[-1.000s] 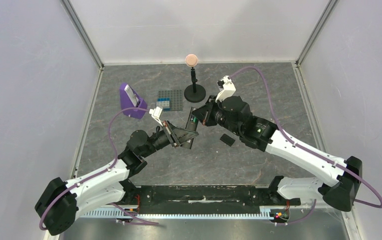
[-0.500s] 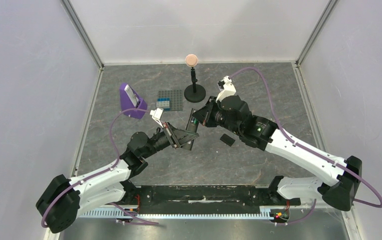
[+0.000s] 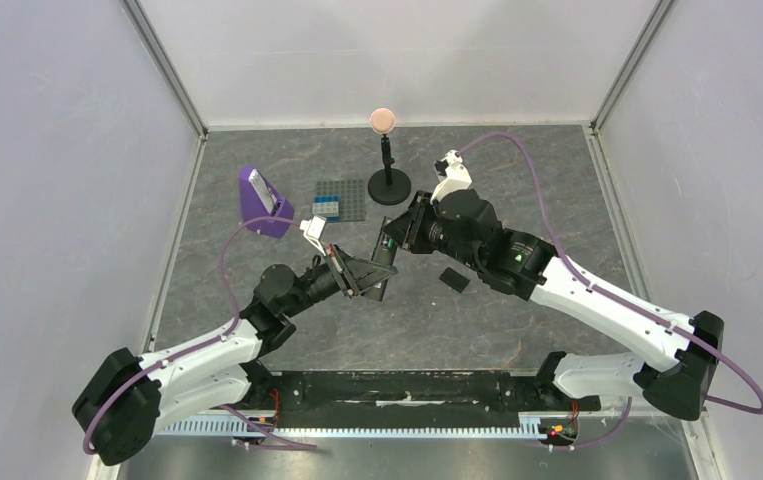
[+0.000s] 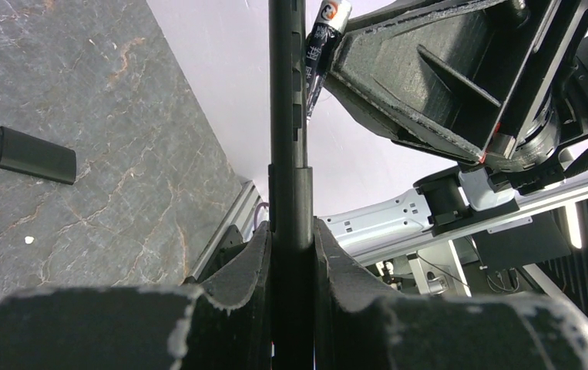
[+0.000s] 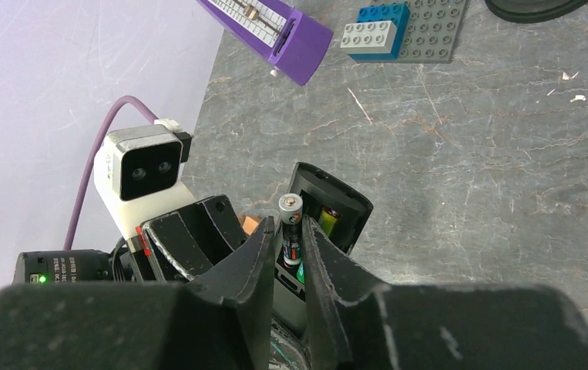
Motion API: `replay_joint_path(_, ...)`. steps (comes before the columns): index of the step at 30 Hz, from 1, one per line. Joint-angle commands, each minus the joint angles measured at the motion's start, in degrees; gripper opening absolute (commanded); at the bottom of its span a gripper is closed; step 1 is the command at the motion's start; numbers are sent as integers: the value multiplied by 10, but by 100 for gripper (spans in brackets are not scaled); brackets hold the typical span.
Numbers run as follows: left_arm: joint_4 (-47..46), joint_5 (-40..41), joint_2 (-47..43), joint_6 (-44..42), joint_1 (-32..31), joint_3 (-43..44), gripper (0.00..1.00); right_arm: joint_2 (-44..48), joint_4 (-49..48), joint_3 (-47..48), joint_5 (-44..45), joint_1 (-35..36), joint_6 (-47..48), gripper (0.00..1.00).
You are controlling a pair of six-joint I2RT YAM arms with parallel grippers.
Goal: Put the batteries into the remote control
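Note:
My left gripper (image 3: pixel 365 272) is shut on the black remote control (image 3: pixel 381 262) and holds it off the table, on edge in the left wrist view (image 4: pixel 289 116). Its battery recess faces my right gripper (image 3: pixel 391 240). The right gripper (image 5: pixel 287 231) is opening around the dark battery with a light tip (image 5: pixel 290 222) at the open recess (image 5: pixel 329 202). The bright green battery (image 5: pixel 327 223) sits inside the recess. In the left wrist view the dark battery (image 4: pixel 324 35) is right against the remote's side.
A black battery cover (image 3: pixel 454 279) lies on the table right of the remote, but left of it in the left wrist view (image 4: pixel 36 154). A purple wedge-shaped device (image 3: pixel 262 200), a grey studded baseplate (image 3: pixel 345 198) with blue bricks and a black stand with a pink ball (image 3: pixel 389 178) stand behind.
Both arms have shifted only slightly. The right gripper with the dark battery has stayed at the remote's recess. The left grip is unchanged; the right gripper has begun to open.

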State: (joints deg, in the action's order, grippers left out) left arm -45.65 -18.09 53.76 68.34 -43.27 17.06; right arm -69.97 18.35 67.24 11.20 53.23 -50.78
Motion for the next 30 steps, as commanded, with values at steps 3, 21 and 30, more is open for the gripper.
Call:
replay_joint_path(3, -83, 7, -9, 3, -2, 2, 2, -2, 36, 17, 33, 1, 5, 23)
replay_joint_path(21, -69, 15, -12, 2, -1, -4, 2, 19, 32, 16, 35, 0, 2, 45)
replay_joint_path(30, -65, 11, -16, 4, -2, -8, 2, 16, 11, 18, 22, 0, 9, 42)
